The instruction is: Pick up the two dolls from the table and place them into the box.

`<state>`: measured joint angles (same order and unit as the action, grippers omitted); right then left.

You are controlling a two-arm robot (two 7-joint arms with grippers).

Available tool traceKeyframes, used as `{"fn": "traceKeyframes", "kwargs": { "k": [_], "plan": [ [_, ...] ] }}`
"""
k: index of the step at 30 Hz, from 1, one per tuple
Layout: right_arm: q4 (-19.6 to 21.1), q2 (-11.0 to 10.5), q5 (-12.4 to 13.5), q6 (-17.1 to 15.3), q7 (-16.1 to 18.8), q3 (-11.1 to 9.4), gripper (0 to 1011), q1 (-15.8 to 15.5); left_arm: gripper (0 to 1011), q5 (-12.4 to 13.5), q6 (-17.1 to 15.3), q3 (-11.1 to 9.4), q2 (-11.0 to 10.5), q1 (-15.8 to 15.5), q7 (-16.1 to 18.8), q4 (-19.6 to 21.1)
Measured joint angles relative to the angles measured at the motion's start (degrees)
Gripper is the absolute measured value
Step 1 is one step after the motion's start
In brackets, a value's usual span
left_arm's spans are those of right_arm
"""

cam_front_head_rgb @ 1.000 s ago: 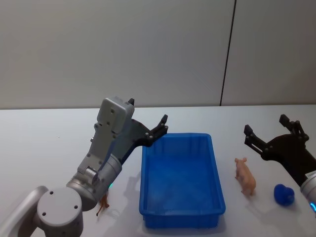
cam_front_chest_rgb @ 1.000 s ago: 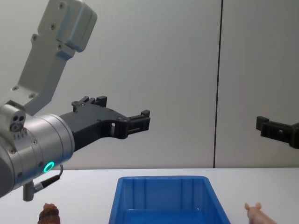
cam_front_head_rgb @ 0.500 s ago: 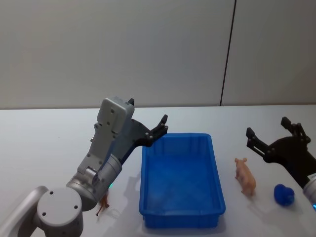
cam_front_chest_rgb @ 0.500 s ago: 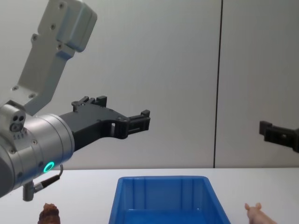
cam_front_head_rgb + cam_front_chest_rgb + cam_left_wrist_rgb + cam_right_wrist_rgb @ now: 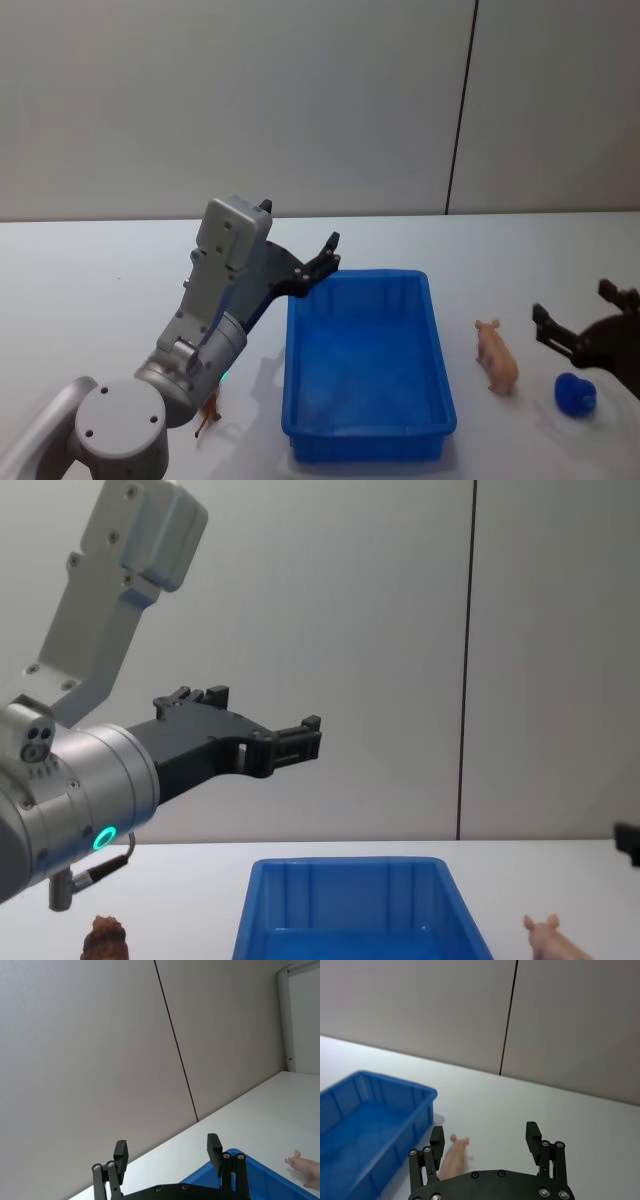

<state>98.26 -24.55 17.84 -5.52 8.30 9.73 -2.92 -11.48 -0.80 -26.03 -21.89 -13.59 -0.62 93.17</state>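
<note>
The box [image 5: 365, 441] stands open upward with a bare blue floor, and the way down into it is free save at its far left corner, where the left gripper [image 5: 167, 1145] hangs high with jaws wide apart. Right of the box the pink doll [image 5: 497, 357] lies on bare table [image 5: 80, 300], apart from the box wall, with a small blue object [image 5: 575, 393] and the spread right gripper [image 5: 572, 300] farther right. Left of the box, near its front corner, the brown doll [image 5: 208, 412] sits half covered by the left arm [image 5: 215, 300].

The left gripper [image 5: 167, 1146] is raised on its bent arm, fingers wide apart. The right gripper [image 5: 485, 1132] hangs lower at the right, fingers apart too.
</note>
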Motion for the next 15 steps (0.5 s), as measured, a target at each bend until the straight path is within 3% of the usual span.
{"fn": "traceKeyframes", "kwargs": {
  "k": [15],
  "plan": [
    [-4.57,-2.67,-0.59,-5.13,5.46,-1.28,1001,0.4,1001,0.0,0.0,0.0,0.0,0.0,0.0,0.0]
  ]
}}
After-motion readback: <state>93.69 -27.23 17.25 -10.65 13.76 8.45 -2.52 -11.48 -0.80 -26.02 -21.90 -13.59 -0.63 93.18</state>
